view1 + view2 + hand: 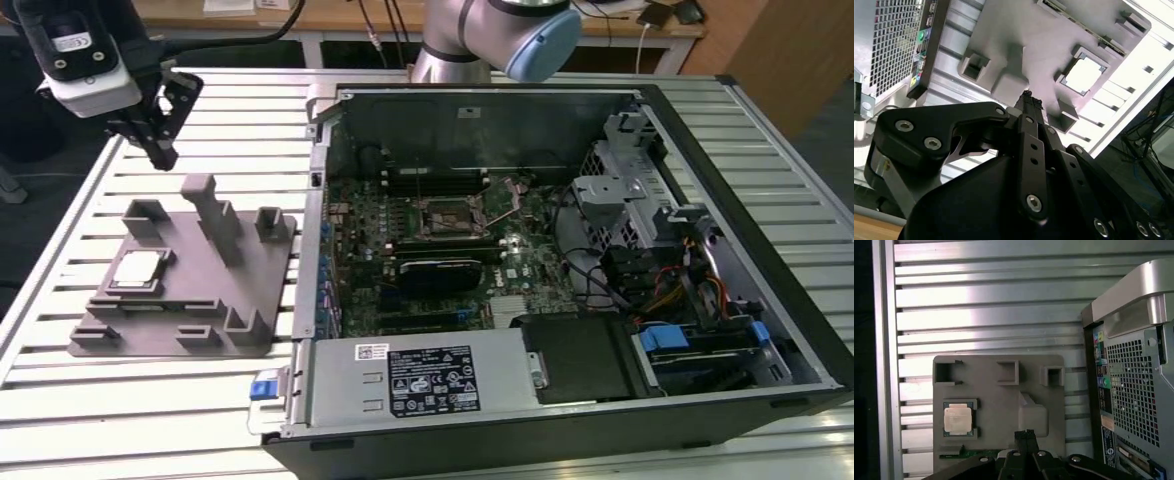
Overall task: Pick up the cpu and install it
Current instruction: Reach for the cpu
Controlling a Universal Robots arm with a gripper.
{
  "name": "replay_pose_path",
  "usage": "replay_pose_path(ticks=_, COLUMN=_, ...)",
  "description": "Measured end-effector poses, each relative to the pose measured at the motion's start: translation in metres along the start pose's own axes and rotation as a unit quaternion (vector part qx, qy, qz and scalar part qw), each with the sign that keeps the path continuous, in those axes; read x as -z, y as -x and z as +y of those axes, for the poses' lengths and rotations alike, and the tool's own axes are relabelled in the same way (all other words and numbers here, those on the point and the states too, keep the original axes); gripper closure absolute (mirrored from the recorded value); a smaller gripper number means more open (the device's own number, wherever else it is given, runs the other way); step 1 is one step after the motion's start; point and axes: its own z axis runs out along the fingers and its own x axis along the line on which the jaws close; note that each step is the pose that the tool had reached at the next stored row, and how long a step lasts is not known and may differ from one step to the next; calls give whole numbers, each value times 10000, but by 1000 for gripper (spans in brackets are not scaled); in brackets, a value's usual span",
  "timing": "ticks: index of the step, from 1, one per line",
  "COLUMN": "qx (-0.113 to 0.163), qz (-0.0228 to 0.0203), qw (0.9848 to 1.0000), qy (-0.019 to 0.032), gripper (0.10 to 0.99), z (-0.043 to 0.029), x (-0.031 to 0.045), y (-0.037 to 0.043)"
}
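The cpu, a flat square chip with a shiny metal top, lies in a pocket of the grey fixture block on the table, at the exterior view's left. It also shows in the first wrist view as the cpu and in the second wrist view as the cpu. My gripper hangs above the far end of the block, well above the chip and apart from it. Its fingers are shut together with nothing between them, as the gripper and the gripper show. The black socket sits on the motherboard inside the open case.
The open computer case lies on its side at the exterior view's right, with a power supply at its near edge. A tall post rises from the fixture block. The table is slatted metal.
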Motion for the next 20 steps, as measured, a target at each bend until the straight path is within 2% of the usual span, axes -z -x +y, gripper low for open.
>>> replay_pose_path(ticks=13, qx=0, qz=0, qw=10000, qy=0, gripper=980, z=-27, x=-113, y=-283)
replay_pose_path(ticks=20, qx=0, qz=2, qw=10000, qy=0, gripper=980, z=-37, x=-192, y=-379)
